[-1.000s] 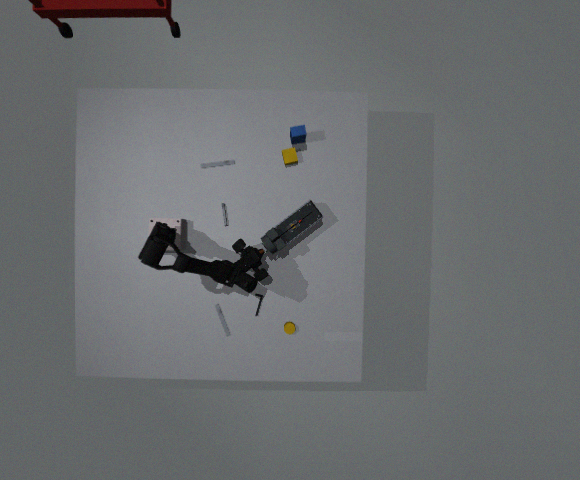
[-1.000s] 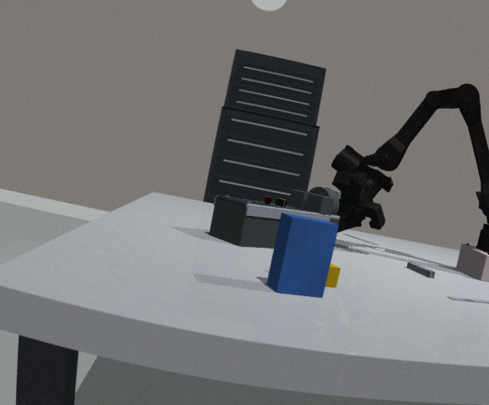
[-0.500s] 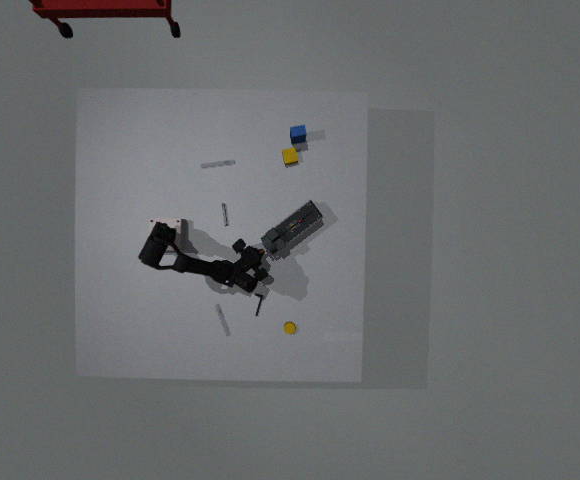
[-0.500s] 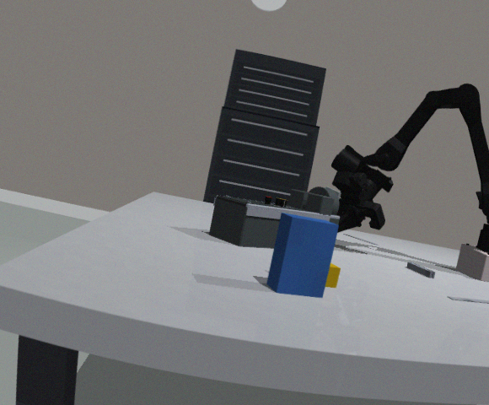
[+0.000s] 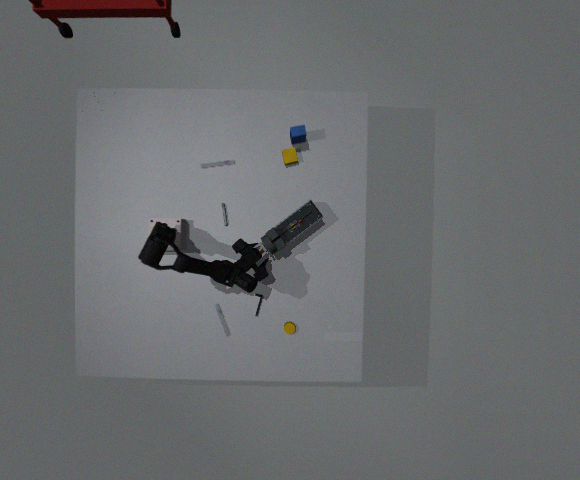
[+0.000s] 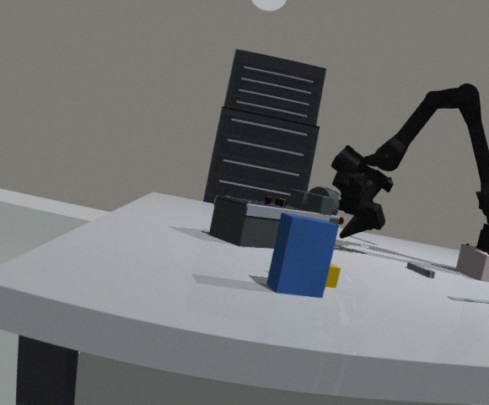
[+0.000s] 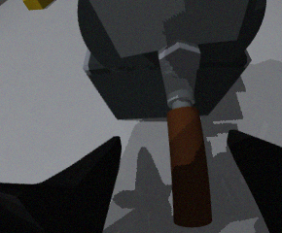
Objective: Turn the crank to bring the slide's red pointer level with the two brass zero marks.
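Observation:
The dark machine (image 5: 311, 210) (image 6: 227, 222) (image 7: 126, 92) stands on the table, its slide running away from the crank. The small red pointer (image 5: 300, 221) (image 6: 268, 199) sits apart from the brass marks (image 5: 293, 225) (image 6: 281, 202), farther from the crank end. The crank's brown handle (image 7: 190, 170) (image 6: 341, 220) sticks out from the grey crank arm (image 7: 179, 73) toward my wrist. My gripper (image 7: 175, 139) (image 5: 263, 254) is open, with one finger on each side of the handle. In the wrist view there is a gap on both sides, and neither finger touches it.
A blue block (image 5: 297, 134) (image 6: 303, 256) and a yellow block (image 5: 290, 156) (image 6: 332, 276) stand to one side of the machine. A yellow disc (image 5: 289, 328) and a dark L-shaped piece (image 5: 258, 305) lie on the other side. Thin grey bars (image 5: 218, 164) (image 5: 224, 214) (image 5: 222, 320) lie around the arm.

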`<state>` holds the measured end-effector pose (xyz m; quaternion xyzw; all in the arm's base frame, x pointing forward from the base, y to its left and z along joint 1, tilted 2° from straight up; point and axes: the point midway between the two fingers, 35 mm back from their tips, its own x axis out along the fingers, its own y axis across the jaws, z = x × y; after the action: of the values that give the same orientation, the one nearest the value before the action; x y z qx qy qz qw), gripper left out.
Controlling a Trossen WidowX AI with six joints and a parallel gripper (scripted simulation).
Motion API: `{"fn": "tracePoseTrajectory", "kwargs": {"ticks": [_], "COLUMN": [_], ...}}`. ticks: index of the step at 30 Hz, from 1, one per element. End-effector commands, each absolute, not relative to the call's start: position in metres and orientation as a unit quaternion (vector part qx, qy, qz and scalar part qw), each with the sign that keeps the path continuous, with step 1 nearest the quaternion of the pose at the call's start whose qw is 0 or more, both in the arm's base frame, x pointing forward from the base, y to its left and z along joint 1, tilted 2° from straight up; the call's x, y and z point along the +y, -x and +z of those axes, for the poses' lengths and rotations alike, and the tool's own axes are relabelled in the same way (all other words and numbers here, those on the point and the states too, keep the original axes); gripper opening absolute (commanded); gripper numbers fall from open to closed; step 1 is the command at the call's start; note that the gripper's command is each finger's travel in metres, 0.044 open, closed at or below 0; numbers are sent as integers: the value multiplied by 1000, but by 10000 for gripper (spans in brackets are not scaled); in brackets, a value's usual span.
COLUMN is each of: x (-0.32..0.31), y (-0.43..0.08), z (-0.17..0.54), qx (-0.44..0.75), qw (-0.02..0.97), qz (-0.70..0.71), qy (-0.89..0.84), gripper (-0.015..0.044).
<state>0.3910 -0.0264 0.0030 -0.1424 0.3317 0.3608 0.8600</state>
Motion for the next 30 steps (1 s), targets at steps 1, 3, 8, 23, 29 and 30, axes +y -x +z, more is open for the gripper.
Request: {"fn": "tracePoseTrajectory", "kwargs": {"ticks": [1,3,8,23,29,30], "x": [-27,-27,-28,-33,-31,-29], "y": [-391,-392,-391,-391,-385,-387], "z": [7,17,45,140,170,169], "qx": [332,332,332,336,340,344], "qw": [860,860,860,859,858,858], "qz": [361,361,361,361,360,356], "qy": [143,143,143,138,136,136], "gripper": [440,440,440,440,440,440]}}
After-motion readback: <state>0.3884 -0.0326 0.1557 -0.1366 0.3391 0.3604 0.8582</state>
